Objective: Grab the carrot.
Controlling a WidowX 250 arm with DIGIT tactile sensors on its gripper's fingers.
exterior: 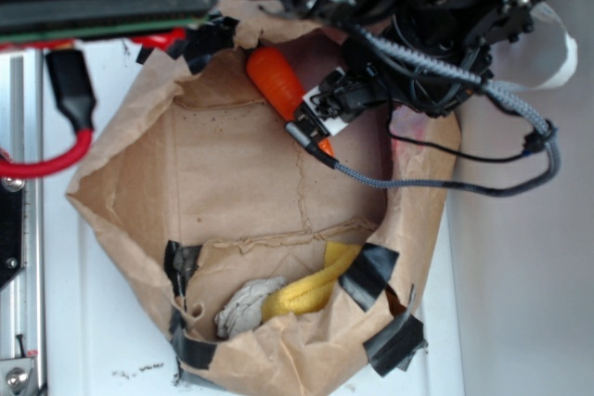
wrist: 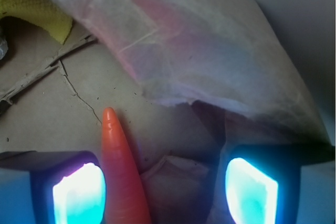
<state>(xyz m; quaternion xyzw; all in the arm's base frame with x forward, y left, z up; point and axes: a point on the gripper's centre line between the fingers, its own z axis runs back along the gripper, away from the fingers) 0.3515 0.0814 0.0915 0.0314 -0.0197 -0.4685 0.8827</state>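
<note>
Wrist view: carrot (wrist: 122, 174) rising from the bottom edge, left of centre, tapered tip pointing up the frame, lying on the brown paper floor of a bag (wrist: 47, 108). Claw (wrist: 165, 192) open, jaws spread wide, two glowing cyan pads (wrist: 79, 195) at lower left and lower right. Carrot just beside the left pad, possibly touching, with a broad gap to the right pad; off-centre between the jaws, then. Crumpled pale paper wall filling the upper right of the frame, a corner of yellow cloth (wrist: 31, 6) at upper left.

Exterior view: carrot (exterior: 277, 83) at upper centre, inside the taped-open paper bag (exterior: 232, 183), slanting down to the right, its lower part crossed by the claw (exterior: 320, 127), the tip showing just beyond. Yellow cloth (exterior: 311, 289) and a grey crumpled lump (exterior: 246, 308) at the lower centre of the bag, well apart from the carrot. Red-and-black cable (exterior: 65, 127) at far left, on the white bench (exterior: 102, 359). Green stem cap not visible in either view.

Step in hand, by judgement: final approach, claw astride the carrot but grasp not yet made. Next move, likely: a small sideways shift to centre the carrot between the pads, perhaps a slight drop, then closing. Risk: glossy tapered cone squirting out along its length, or the near pad pushing it aside; paper wall close on the right, liable to snag.
</note>
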